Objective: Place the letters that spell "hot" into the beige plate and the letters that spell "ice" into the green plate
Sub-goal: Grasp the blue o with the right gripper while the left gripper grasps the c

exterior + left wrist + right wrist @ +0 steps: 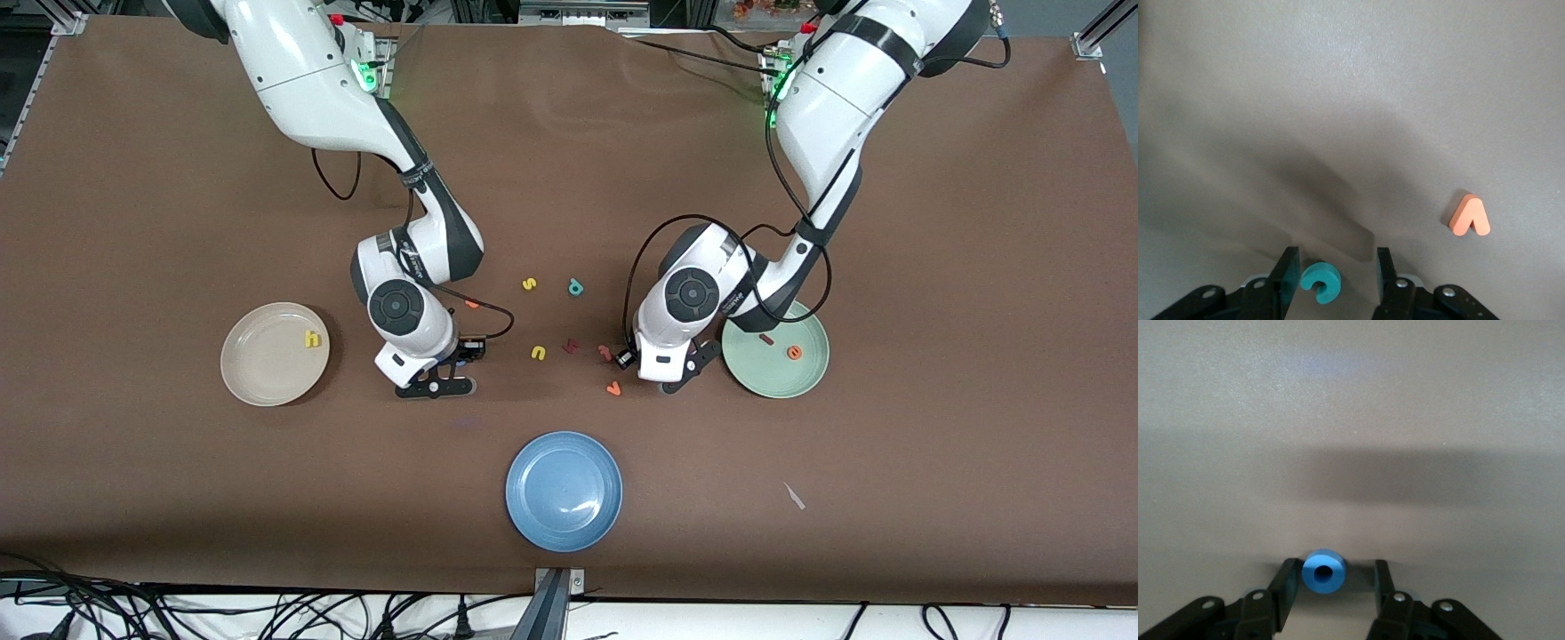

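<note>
Bench (133,222), brown and wide, carries everything; right arm (418,258) and left arm (711,293) both reach down to it; beige plate (267,378) has the yellow h (312,339) in it; green plate (773,382) has the dark red i (765,339) and orange e (794,352) in it; right jaws, low near the beige plate, stand open around the blue o (1324,571), with a gap on one side only; left jaws, just beside the green plate, stand open around the teal c (1319,282); these foam letters are probably light, soft and squashy, so pinch gently across the outer edges; tiny print on the arms cannot be read.
</note>
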You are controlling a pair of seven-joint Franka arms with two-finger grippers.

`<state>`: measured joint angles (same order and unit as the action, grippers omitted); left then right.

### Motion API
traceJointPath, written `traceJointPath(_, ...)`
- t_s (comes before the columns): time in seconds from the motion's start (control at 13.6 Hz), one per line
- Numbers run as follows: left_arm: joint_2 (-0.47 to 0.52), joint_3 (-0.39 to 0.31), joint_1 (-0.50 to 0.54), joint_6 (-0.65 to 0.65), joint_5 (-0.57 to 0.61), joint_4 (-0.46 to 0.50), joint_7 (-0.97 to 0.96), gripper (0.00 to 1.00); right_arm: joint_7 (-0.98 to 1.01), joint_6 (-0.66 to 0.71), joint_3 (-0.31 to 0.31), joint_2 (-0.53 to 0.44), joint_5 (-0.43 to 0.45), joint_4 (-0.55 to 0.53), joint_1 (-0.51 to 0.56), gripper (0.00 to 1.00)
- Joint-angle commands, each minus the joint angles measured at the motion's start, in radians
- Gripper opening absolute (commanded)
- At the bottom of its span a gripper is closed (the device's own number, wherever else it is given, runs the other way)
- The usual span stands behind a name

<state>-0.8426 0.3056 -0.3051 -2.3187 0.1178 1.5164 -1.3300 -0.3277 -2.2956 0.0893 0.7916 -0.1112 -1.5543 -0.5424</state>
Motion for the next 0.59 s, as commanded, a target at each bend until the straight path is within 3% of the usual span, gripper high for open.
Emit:
traceJointPath(0.0,-0.020,-0.002,-0.011,0.005,0.029,-0.021,-0.012,0.48,-0.005,-0.010,-0.002,-0.003,-0.019,-0.013,-0.004,0.47)
traceJointPath(0.22,-0.021,-0.002,-0.011,0.005,0.031,-0.016,-0.014,0.39,-0.005,-0.008,-0.002,-0.002,-0.019,-0.013,-0.005,0.43)
traceJointPath(0.52,-0.021,-0.002,-0.012,0.012,0.031,-0.013,-0.012,0.28,-0.005,-0.008,-0.002,-0.003,-0.019,-0.013,-0.005,0.27)
